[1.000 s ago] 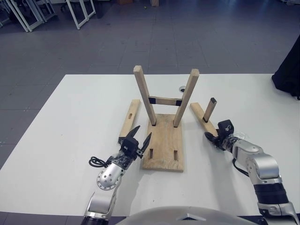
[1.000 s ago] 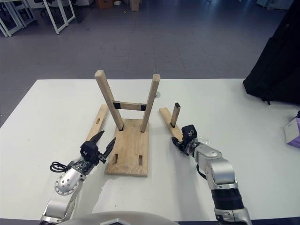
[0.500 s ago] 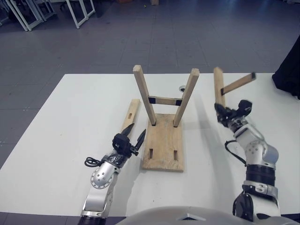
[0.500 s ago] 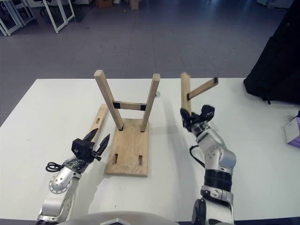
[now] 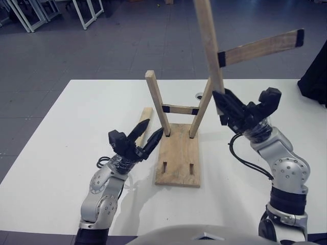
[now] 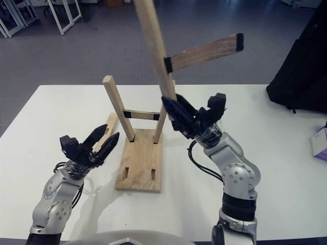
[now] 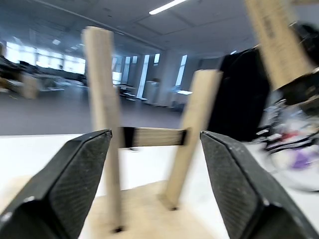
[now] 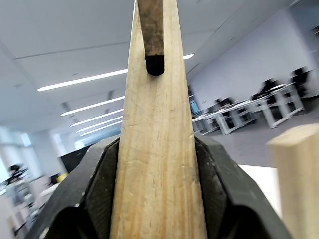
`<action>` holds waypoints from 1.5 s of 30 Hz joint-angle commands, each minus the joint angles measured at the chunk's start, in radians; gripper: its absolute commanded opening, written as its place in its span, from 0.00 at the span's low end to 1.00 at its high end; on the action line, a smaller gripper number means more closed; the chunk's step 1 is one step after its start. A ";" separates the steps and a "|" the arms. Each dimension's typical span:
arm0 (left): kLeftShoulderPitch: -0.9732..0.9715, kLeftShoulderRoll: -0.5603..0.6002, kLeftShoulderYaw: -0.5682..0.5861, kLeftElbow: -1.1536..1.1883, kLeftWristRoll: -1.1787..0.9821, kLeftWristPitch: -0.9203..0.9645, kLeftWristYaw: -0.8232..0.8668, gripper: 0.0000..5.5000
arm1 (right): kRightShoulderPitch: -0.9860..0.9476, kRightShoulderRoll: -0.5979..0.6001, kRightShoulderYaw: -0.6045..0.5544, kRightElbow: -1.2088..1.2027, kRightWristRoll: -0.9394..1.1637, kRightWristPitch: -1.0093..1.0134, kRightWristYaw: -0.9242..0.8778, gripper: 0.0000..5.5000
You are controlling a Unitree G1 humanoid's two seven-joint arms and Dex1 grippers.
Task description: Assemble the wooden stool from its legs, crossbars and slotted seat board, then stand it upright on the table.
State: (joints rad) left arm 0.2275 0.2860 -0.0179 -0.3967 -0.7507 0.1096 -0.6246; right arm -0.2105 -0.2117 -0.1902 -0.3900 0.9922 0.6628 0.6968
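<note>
no text, label, number or sign can be read. the purple and white box (image 6: 321, 143) at the right edge of the frame is too small to make out any print on it.
</note>
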 commanded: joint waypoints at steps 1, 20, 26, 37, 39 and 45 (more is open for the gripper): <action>0.008 0.044 0.027 -0.109 -0.323 0.203 -0.024 0.71 | -0.020 -0.061 0.106 0.031 -0.083 -0.033 0.110 0.37; -0.021 0.058 0.093 -0.143 -0.591 0.418 0.010 0.71 | 0.100 -0.180 0.312 0.019 -0.105 0.046 0.320 0.37; -0.020 0.064 0.083 -0.157 -0.562 0.428 -0.016 0.71 | 0.112 -0.175 0.302 0.090 -0.090 0.075 0.326 0.37; -0.020 0.052 0.091 -0.152 -0.555 0.438 -0.053 0.47 | 0.135 -0.187 0.311 0.093 -0.070 0.100 0.342 0.37; -0.021 0.054 0.091 -0.154 -0.563 0.444 -0.066 0.42 | 0.136 -0.194 0.312 0.096 -0.051 0.125 0.348 0.37; -0.006 0.058 0.075 -0.156 -0.543 0.453 -0.091 0.37 | 0.138 -0.209 0.314 0.101 -0.048 0.137 0.360 0.37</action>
State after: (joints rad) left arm 0.2268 0.3425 0.0734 -0.5346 -1.2895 0.5506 -0.6825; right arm -0.0732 -0.4050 0.1208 -0.3024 0.9586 0.7888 1.0663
